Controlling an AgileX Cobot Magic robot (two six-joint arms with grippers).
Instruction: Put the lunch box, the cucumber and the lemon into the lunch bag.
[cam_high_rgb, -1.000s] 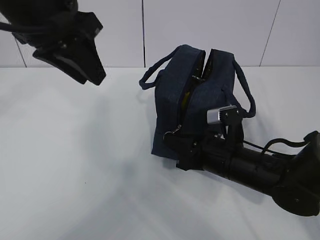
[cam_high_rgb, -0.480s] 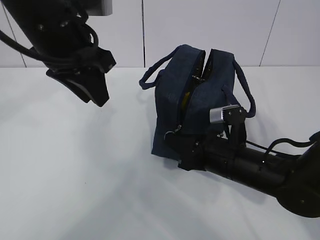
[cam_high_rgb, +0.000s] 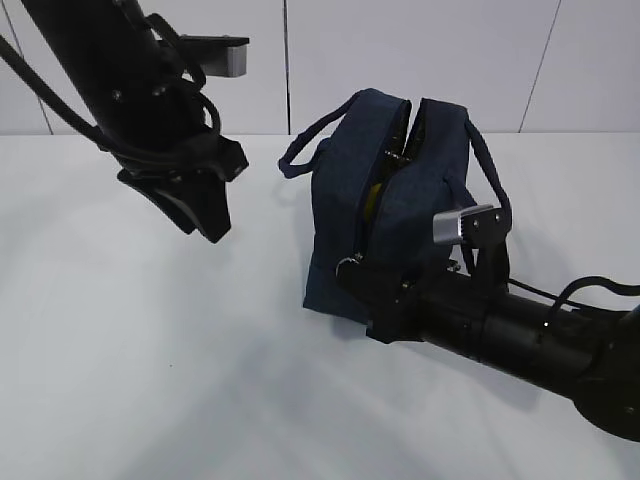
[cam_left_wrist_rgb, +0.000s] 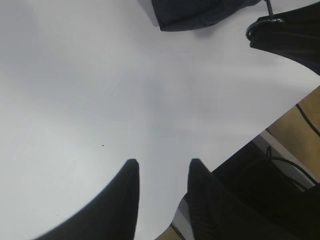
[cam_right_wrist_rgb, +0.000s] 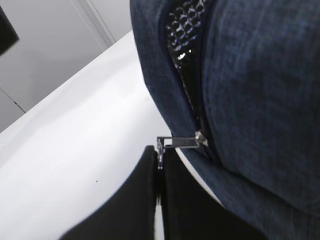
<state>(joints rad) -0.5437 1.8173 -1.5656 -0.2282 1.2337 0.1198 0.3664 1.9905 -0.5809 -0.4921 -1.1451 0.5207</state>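
The dark navy lunch bag (cam_high_rgb: 400, 180) stands upright on the white table, its top zipper parted. A sliver of yellow (cam_high_rgb: 372, 196) shows in the gap; I cannot tell if it is the lemon. The lunch box and the cucumber are hidden. My right gripper (cam_high_rgb: 352, 272) lies low at the bag's front end, shut on the metal zipper pull (cam_right_wrist_rgb: 178, 141), whose ring sits between the fingertips of that gripper (cam_right_wrist_rgb: 160, 152). Dark shiny lining (cam_right_wrist_rgb: 182, 30) shows along the zipper. My left gripper (cam_high_rgb: 208, 218) hangs open and empty above the table, left of the bag (cam_left_wrist_rgb: 200, 12); nothing lies between the fingertips of this gripper (cam_left_wrist_rgb: 163, 165).
The right arm (cam_high_rgb: 520, 335) stretches across the table from the lower right. Two loop handles (cam_high_rgb: 300, 150) stick out from the bag's sides. The table's edge (cam_left_wrist_rgb: 280, 120) and cables below it show in the left wrist view. A pale wall stands behind.
The left arm has come down and to the right, closer to the bag. The right arm has shifted slightly right, still holding the zipper pull.
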